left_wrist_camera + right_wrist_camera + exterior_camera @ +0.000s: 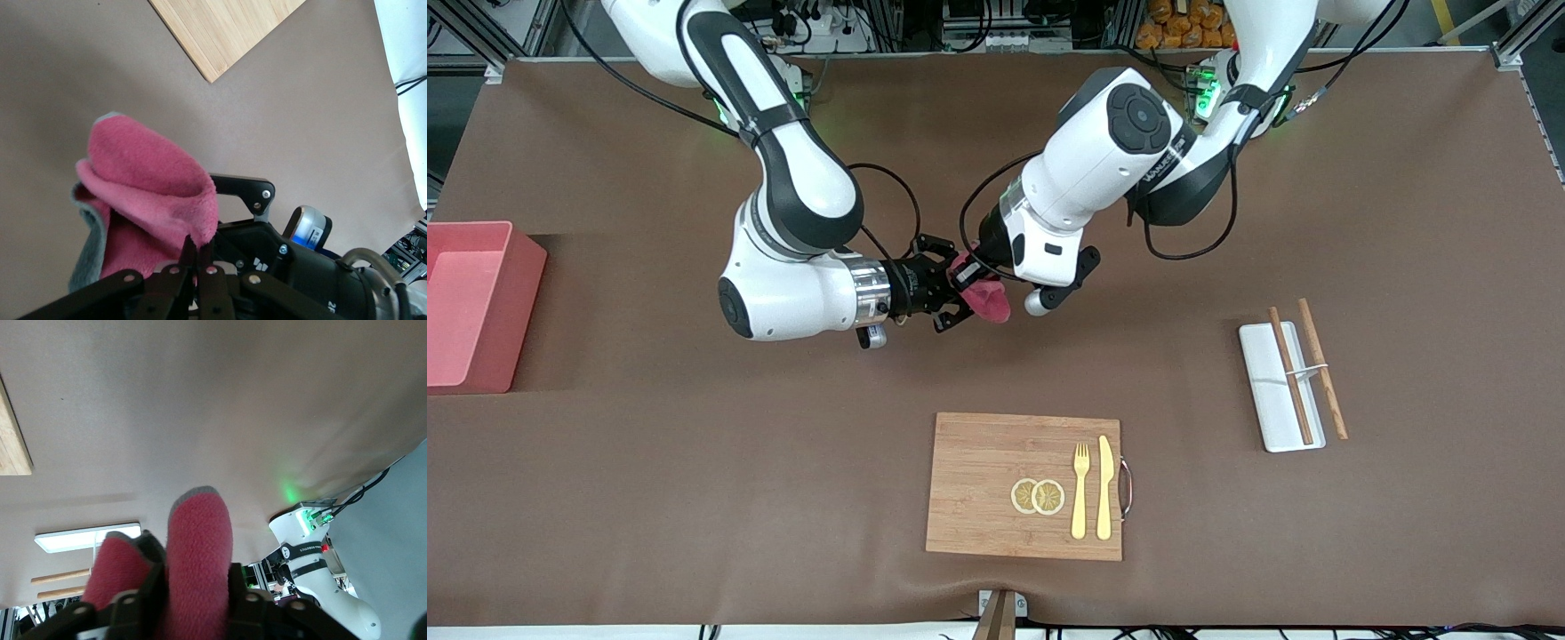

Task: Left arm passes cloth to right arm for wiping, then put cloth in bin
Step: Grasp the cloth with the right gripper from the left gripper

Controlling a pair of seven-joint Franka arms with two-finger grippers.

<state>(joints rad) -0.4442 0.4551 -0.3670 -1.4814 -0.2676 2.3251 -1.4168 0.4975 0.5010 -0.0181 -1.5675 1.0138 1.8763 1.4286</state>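
One cutting board (pixel 996 484), one cloth (pixel 987 298), two hands

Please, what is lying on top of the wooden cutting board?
On the cutting board lie two round lemon slices, overlapping, and beside them a yellow fork and a yellow knife, side by side. Whatever the slices cover on the board cannot be seen.

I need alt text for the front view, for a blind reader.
Above the table's middle, the left gripper clamps the red cloth and the right gripper is closing on it. The pink bin stands at the table's left edge.
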